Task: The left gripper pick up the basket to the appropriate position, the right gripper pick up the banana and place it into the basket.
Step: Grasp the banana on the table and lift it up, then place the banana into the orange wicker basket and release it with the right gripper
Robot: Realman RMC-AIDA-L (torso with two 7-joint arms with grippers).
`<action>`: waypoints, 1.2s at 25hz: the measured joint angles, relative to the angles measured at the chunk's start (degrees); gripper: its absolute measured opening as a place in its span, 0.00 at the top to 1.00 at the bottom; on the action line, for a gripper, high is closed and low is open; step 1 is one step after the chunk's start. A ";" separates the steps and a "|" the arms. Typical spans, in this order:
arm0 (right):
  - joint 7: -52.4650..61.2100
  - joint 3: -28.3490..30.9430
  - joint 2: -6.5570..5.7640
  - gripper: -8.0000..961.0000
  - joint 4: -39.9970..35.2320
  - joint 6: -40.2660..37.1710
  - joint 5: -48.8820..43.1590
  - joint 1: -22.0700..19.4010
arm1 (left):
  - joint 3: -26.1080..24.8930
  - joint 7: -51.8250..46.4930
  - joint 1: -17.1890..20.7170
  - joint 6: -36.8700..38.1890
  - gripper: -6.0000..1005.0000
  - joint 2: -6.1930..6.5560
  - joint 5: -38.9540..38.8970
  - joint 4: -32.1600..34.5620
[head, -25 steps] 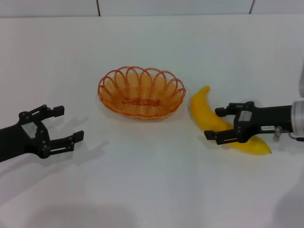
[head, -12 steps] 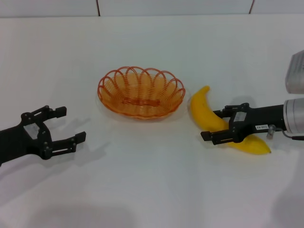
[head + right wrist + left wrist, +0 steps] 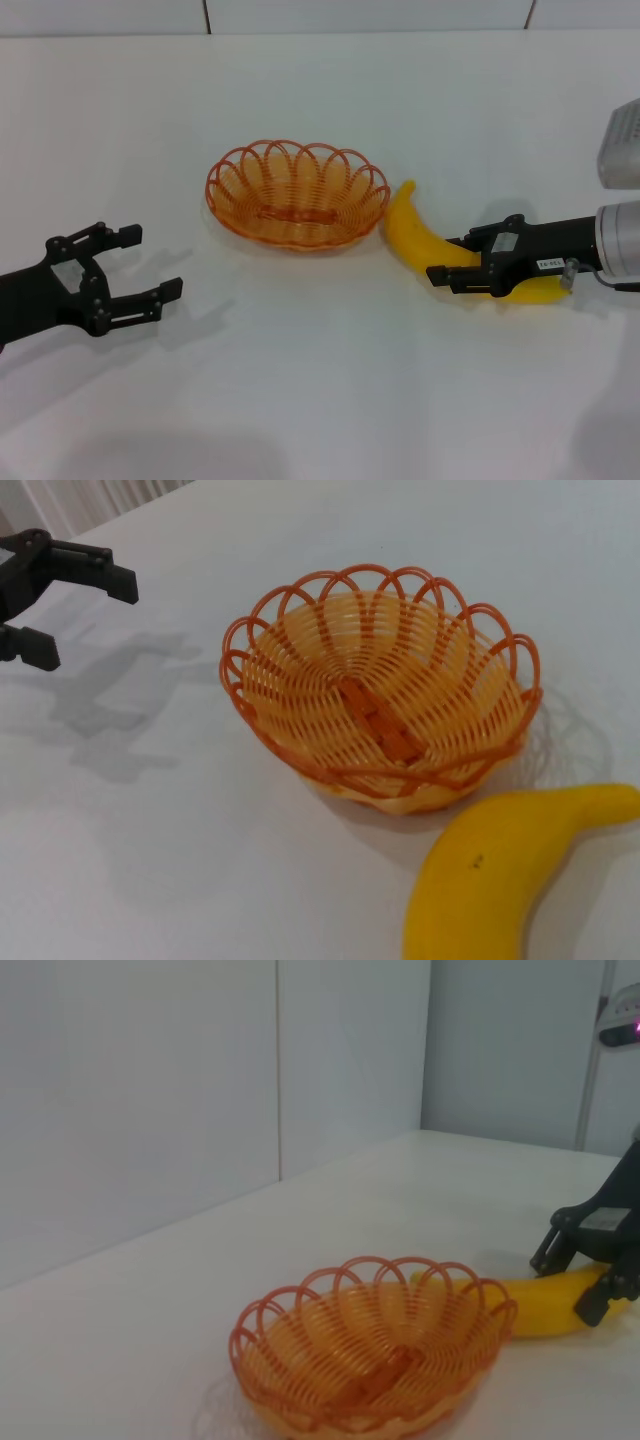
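The orange wire basket (image 3: 297, 195) stands on the white table, empty. The yellow banana (image 3: 412, 232) lies just right of it, its tip close to the basket's rim. My right gripper (image 3: 447, 258) is shut on the banana's middle, one finger on each side. My left gripper (image 3: 150, 261) is open and empty at the left, well short of the basket. The left wrist view shows the basket (image 3: 375, 1355), the banana (image 3: 545, 1305) and the right gripper (image 3: 565, 1282) on it. The right wrist view shows the basket (image 3: 380, 700), the banana (image 3: 490, 890) and the left gripper (image 3: 82, 618) far off.
The white table (image 3: 320, 380) reaches a pale wall at the back. Part of a grey-white device (image 3: 622, 145) shows at the right edge.
The right gripper has closed on the banana and moved it left and away, so its tip now sits beside the basket's rim. The left gripper has barely moved.
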 joint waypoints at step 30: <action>-21.76 -21.38 1.04 0.47 5.93 9.29 34.34 7.89 | 0.34 -0.33 -4.08 0.03 0.10 -0.06 -1.98 -5.15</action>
